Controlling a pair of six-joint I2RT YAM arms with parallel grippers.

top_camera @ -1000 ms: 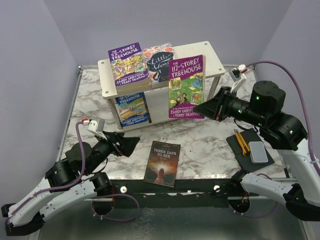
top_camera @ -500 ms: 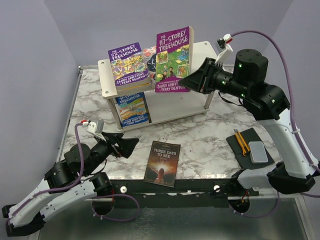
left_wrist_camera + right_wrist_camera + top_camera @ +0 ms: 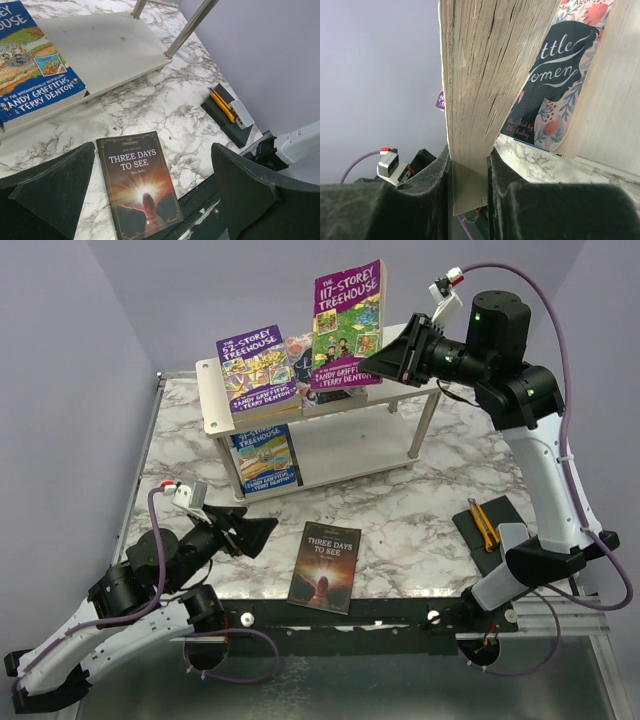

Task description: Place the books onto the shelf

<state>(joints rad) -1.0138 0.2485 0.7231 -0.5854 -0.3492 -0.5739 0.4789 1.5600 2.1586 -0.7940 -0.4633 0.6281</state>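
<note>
Clearly the job stood past its middle. The right claw [image 3: 372, 362] was clenched on the purple "117-Storey Treehouse" paperback [image 3: 347, 325]. Its two dark fingers [image 3: 422, 180] pinched the page edge near a lower corner, one on each cover, and held the book upright in the air. Below the claw stood the small pale whitewashed wooden shelf [image 3: 345, 445], and the held book hung over its top board without resting on it, as far as I could tell.

Just beneath and beyond the right claw, the dark floral "Little Women" paperback [image 3: 555, 85] lay flat on that top board. Further out past the held book lay the purple "52-Storey Treehouse" paperback [image 3: 256, 372], close beside the floral one; whether the two overlapped was hidden. Lower down, well away from the right claw, the blue-covered Treehouse paperback [image 3: 264, 457] lay on the bottom board.

The left claw [image 3: 258, 528] was spread wide and gripped nothing, hovering high over the white-and-grey marble table top [image 3: 400, 510]. Just ahead of it, the dark brown "Three Days to See" paperback [image 3: 325, 567] lay face up on the marble, touched by neither claw. Far off to that claw's right sat a black tray with an orange-handled cutter [image 3: 487, 528].

By my reckoning, three books were shelved, one was in hand and only needed setting down, and the brown one was left. Being thin and flat on a hard top, it looked awkward to get under.
</note>
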